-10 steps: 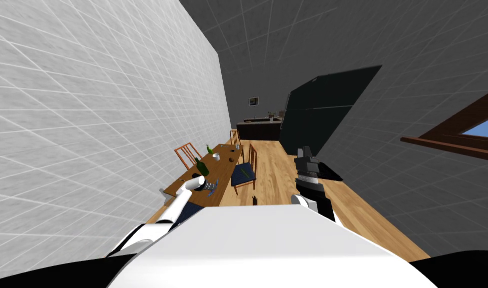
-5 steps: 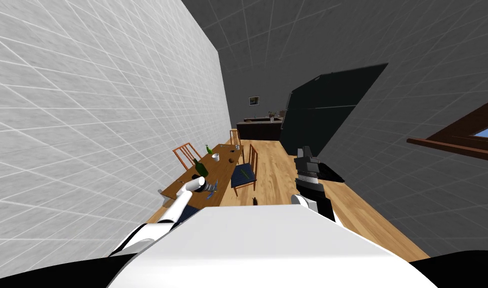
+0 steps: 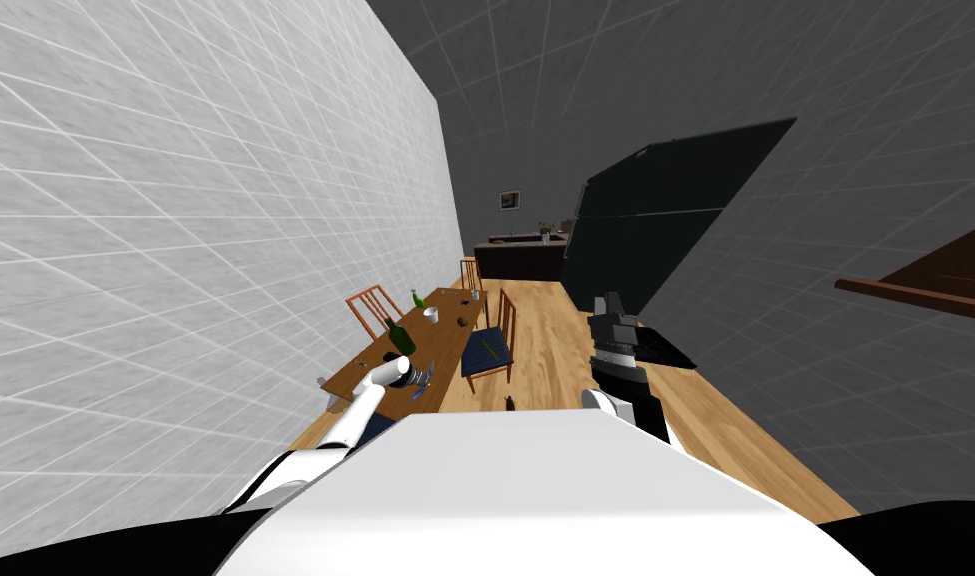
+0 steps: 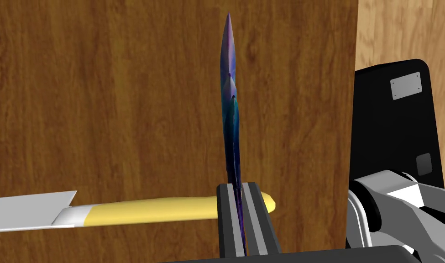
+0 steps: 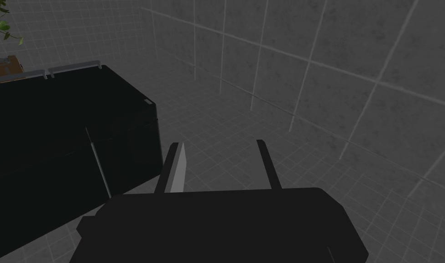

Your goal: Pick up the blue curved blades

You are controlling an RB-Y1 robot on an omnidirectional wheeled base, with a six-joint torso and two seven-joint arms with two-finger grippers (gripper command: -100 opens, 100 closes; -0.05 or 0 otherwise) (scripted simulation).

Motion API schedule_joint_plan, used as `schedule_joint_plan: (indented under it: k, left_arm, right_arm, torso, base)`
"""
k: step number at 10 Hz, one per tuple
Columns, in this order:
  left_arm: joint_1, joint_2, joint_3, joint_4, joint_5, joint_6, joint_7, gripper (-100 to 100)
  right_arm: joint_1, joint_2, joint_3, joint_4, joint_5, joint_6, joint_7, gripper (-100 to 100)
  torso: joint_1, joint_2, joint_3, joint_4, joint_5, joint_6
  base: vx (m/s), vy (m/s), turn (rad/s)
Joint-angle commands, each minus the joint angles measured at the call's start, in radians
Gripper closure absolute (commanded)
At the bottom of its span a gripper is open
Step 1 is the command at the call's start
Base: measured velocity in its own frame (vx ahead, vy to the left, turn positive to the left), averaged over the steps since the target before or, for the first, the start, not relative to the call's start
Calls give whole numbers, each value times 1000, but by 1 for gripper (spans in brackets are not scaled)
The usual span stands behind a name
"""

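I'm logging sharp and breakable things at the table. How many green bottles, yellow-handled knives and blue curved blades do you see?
Green bottles: 2
Yellow-handled knife: 1
Blue curved blade, clamped in the left gripper: 1
Total: 4

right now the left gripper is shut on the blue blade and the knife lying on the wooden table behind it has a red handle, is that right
Not quite: the handle of the knife is yellow, not red, as the left wrist view shows. The rest holds: the left gripper is shut on the blue blade, and the knife lies on the wooden table behind it.
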Motion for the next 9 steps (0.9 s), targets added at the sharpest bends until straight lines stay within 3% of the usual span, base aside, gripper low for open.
schedule_joint_plan:
  k: [1,3,4,5,7,8,9]
  left_arm:
    - [0,0,0,0,0,0,0,100]
    - [0,0,0,0,0,0,0,100]
    - [0,0,0,0,0,0,1,0]
    - [-7,19,-12,-23,5,22,37,100]
    - [-14,35,-26,-47,9,44,76,100]
    - [-14,30,-21,-40,9,36,62,100]
    - [-15,31,-22,-41,9,38,66,0]
  right_arm:
    - [0,0,0,0,0,0,0,0]
    - [0,0,0,0,0,0,0,0]
    - [0,0,0,0,0,0,0,0]
    - [0,0,0,0,0,0,0,0]
    - [0,0,0,0,0,0,0,0]
    - [0,0,0,0,0,0,0,0]
    - [0,0,0,0,0,0,0,0]
  torso:
    - [0,0,0,0,0,0]
    - [1,0,0,0,0,0]
    - [1,0,0,0,0,0]
    - [1,0,0,0,0,0]
    - [2,4,3,1,0,1]
    - [3,6,3,1,0,0]
    - [2,4,2,1,0,0]
  base:
    - [0,0,0]
    - [0,0,0]
    - [0,0,0]
    - [-43,14,-117]
    - [-85,38,-87]
    - [-33,17,-11]
    - [-6,3,4]
